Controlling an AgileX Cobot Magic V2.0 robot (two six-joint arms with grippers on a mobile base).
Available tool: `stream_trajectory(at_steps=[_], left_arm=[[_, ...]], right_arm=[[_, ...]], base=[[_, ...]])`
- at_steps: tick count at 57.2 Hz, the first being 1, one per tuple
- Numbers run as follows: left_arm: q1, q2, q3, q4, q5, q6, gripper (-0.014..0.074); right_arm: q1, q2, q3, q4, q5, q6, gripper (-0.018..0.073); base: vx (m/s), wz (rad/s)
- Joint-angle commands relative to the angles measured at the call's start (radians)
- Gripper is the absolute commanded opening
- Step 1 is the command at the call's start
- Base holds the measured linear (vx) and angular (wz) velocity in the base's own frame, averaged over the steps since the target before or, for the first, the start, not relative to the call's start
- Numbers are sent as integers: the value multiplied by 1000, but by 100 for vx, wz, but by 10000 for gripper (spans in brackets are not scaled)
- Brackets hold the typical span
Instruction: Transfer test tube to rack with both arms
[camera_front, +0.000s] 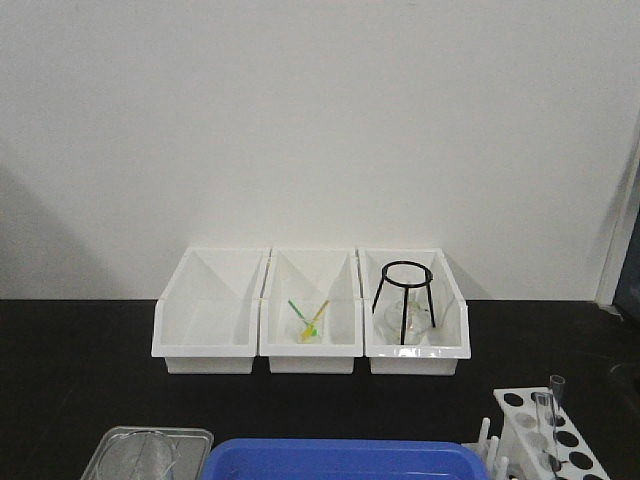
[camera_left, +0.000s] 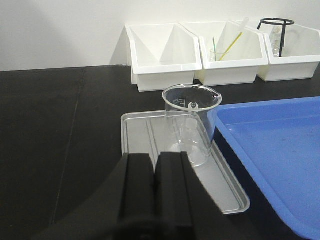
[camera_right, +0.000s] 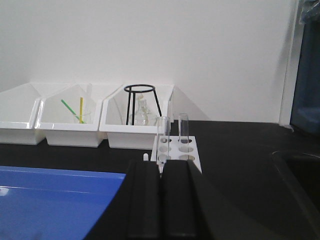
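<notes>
The white rack (camera_front: 575, 445) stands at the front right of the black table, and also shows in the right wrist view (camera_right: 175, 142). Two clear test tubes stand upright in it, one nearer (camera_front: 545, 425) (camera_right: 163, 137) and one farther (camera_front: 557, 392) (camera_right: 183, 129). My right gripper (camera_right: 160, 164) is shut and empty, low, just in front of the rack and in line with the nearer tube. My left gripper (camera_left: 155, 156) is shut and empty above the near end of a silver tray (camera_left: 137, 135). Neither arm shows in the front view.
A wide clear beaker (camera_left: 190, 125) stands on the silver tray. A blue tray (camera_front: 340, 462) lies between it and the rack. Three white bins stand at the back: one empty (camera_front: 205, 345), one with coloured sticks (camera_front: 310, 350), one with a black tripod (camera_front: 405, 290).
</notes>
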Motion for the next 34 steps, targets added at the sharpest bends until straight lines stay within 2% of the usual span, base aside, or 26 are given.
stream_trajectory(at_steps=[1, 34], left_arm=[[0, -14, -28, -9, -80, -5, -7], [0, -14, -28, -9, -79, -5, -7]], right_arm=[[0, -16, 17, -1, -57, -11, -11], [5, -24, 20, -1, -17, -11, -11]], base=[[0, 0], [0, 0]])
